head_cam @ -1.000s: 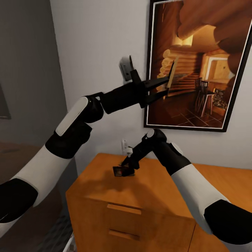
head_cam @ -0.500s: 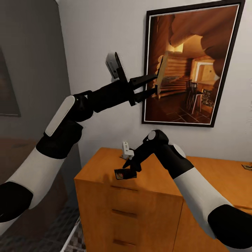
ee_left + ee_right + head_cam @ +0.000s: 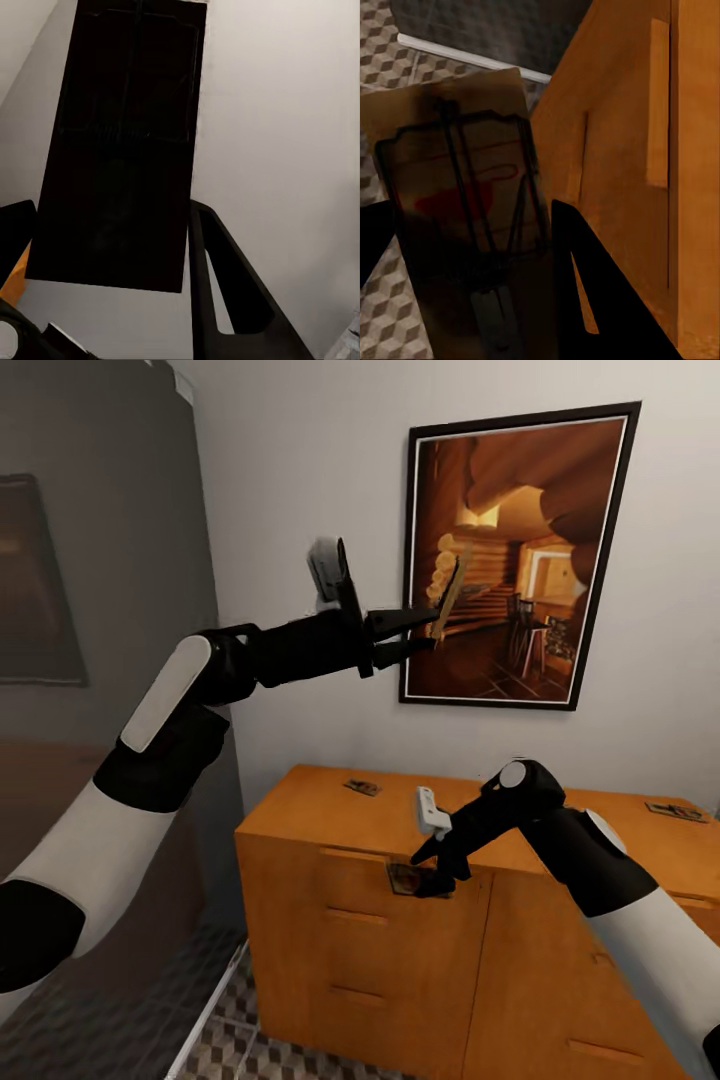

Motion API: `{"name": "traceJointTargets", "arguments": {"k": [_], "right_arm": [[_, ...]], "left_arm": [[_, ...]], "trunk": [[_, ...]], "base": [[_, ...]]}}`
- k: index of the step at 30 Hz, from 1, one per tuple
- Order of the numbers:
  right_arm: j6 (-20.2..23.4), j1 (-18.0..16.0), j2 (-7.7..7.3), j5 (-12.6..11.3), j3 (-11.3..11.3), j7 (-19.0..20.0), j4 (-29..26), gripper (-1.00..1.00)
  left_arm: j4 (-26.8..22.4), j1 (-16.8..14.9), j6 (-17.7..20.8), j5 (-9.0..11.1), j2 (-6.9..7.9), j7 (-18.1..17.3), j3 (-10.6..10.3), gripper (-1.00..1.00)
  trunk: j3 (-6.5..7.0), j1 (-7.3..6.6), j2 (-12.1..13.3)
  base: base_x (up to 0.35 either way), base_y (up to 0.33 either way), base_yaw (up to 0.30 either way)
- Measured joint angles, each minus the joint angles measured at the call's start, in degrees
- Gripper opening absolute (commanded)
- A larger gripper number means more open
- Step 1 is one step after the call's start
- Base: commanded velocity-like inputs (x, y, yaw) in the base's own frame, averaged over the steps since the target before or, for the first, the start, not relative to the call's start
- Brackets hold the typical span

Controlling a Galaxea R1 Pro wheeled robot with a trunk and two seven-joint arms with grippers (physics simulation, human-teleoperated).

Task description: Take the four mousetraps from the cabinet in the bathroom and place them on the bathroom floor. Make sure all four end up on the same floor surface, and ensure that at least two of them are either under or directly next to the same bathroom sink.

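Both arms are loaded. The left gripper (image 3: 432, 628) is raised in front of the framed picture (image 3: 510, 560), its fingers pinched on a mousetrap (image 3: 447, 598) standing on edge between them. The right gripper (image 3: 428, 880) hangs just off the cabinet (image 3: 330, 920) front, fingers closed on a second mousetrap (image 3: 465, 202) held flat above the bathroom floor (image 3: 390, 315). Two more traps (image 3: 362, 787) (image 3: 676, 811) lie on the cabinet top, well beyond either set of fingers.

I'd judge these plates light, stiff and thin, easy to twist out of a pinch. The safest hold looks to be across the bare wooden edges, fingers clear of the wire bar and red spot.
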Motion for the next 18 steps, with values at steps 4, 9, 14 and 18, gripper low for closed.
{"name": "traceJointTargets", "arguments": {"k": [4,9,14,18], "right_arm": [[0.0,2.2,-4.78,-5.7,0.0,0.0,-1.5,-1.00],[0.0,7.5,-8.45,-7.7,0.0,0.0,-1.6,-1.00],[-0.2,14.5,-10.63,-7.3,0.0,0.0,-1.2,-1.00],[-0.5,19.2,-11.91,-7.3,0.0,0.0,-0.8,-1.00]], "left_arm": [[0.2,0.0,0.0,-5.9,0.15,0.0,-4.6,-1.00],[0.3,0.0,-0.2,-9.3,-0.09,0.1,-14.6,-1.00],[0.4,0.0,-0.4,-9.7,-0.17,0.1,-26.6,-1.00],[0.5,0.0,-0.7,-9.7,-0.19,0.2,-34.6,-1.00]], "trunk": [[0.00,0.00,0.0],[0.00,0.00,0.0],[0.00,0.00,0.0],[0.00,0.00,0.0]], "base": [[-0.333,0.000,0.000],[-0.333,0.000,0.000],[-0.333,0.000,0.000],[-0.332,0.000,0.000]]}}
